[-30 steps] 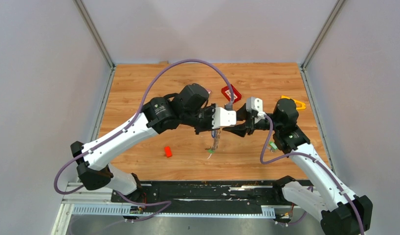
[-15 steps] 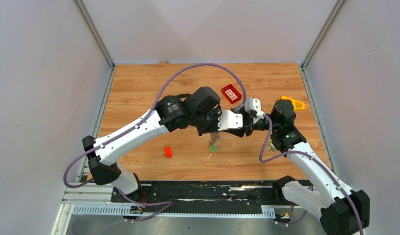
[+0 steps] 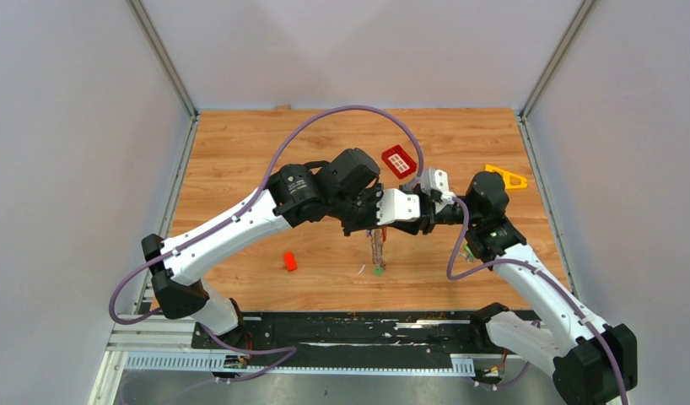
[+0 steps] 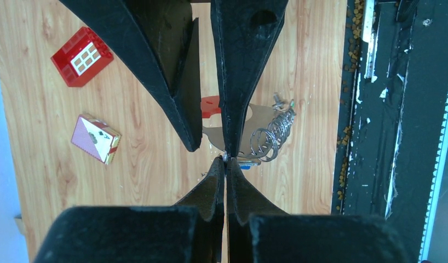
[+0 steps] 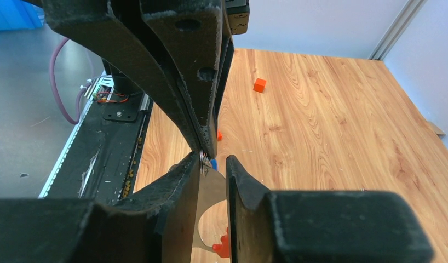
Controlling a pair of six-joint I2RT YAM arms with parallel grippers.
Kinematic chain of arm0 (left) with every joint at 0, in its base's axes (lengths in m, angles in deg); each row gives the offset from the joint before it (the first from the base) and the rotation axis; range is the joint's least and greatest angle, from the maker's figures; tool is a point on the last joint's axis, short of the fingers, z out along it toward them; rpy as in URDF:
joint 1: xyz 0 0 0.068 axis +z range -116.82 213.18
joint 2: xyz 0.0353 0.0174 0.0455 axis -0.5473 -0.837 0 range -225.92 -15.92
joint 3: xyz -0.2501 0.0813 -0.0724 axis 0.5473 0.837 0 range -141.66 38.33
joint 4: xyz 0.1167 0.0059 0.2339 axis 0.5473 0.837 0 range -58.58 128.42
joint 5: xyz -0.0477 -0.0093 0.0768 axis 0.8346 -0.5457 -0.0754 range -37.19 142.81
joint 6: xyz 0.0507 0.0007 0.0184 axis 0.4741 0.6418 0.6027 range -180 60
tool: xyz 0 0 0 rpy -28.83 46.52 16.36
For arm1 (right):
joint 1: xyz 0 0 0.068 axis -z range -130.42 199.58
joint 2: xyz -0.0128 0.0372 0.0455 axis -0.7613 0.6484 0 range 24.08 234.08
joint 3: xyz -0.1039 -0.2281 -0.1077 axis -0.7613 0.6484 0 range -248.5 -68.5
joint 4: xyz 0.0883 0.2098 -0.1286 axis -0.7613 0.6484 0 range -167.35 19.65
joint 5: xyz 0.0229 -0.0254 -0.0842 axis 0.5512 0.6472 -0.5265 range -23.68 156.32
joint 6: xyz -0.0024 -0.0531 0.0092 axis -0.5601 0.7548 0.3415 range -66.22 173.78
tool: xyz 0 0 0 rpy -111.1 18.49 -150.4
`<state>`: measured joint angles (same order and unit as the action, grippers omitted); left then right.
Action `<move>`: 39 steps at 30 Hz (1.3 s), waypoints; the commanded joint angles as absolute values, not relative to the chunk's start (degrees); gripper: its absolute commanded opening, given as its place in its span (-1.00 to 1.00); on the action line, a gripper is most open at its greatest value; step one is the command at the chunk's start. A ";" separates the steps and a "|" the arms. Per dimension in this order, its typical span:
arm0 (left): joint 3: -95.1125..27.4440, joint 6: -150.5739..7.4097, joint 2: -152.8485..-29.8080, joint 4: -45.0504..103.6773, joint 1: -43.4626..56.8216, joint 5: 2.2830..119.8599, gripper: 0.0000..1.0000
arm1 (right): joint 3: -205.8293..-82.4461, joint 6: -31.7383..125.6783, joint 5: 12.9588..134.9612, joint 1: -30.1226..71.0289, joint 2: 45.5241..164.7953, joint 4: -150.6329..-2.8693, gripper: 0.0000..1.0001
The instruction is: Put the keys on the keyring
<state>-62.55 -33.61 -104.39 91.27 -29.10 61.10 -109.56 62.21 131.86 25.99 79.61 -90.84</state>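
Note:
The keyring (image 3: 376, 246) hangs in the air between both grippers, with a green-headed key (image 3: 378, 270) dangling at its bottom. In the left wrist view it shows as a grey curved fob (image 4: 257, 121) with a red piece (image 4: 211, 105), a coil of metal rings (image 4: 271, 137) and a blue-headed key (image 4: 247, 164). My left gripper (image 4: 225, 160) is shut on the metal ring at its very tips. My right gripper (image 5: 213, 160) is open, its jaws on either side of the fob (image 5: 210, 197), which rests against one finger. The two grippers meet tip to tip.
A red gridded tray (image 3: 398, 160) lies behind the grippers, and a patterned small box (image 4: 96, 138) lies near it. A small red block (image 3: 289, 261) sits on the wood at the left. A yellow triangle (image 3: 509, 177) is at the far right. A small green object (image 3: 470, 251) lies by the right arm.
The left arm has shifted only slightly. The hanging keys have swung to the right and now hang straighter and lower.

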 commanded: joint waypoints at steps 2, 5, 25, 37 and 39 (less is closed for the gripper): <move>-64.50 -34.69 -103.22 88.95 -29.40 62.19 -1.00 | -109.11 61.61 133.32 25.49 80.32 -93.14 -0.52; -64.06 -34.83 -102.95 88.41 -29.40 62.17 -1.00 | -109.19 61.62 133.42 25.33 80.62 -93.08 -0.53; -60.54 -34.54 -101.24 86.19 -29.40 61.81 -1.00 | -109.85 62.52 132.51 24.98 80.57 -91.74 -1.00; -51.23 -32.18 -92.85 80.11 -20.80 73.97 -0.34 | -112.10 59.06 133.03 26.51 78.35 -92.64 -1.00; -49.54 -32.07 -91.77 78.85 -19.79 75.98 -0.26 | -112.35 57.49 133.41 26.71 78.23 -93.68 -1.00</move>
<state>-51.36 -32.82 -95.95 83.38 -21.69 69.37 -109.58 61.29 132.38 26.12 79.65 -89.84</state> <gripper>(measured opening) 0.337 0.011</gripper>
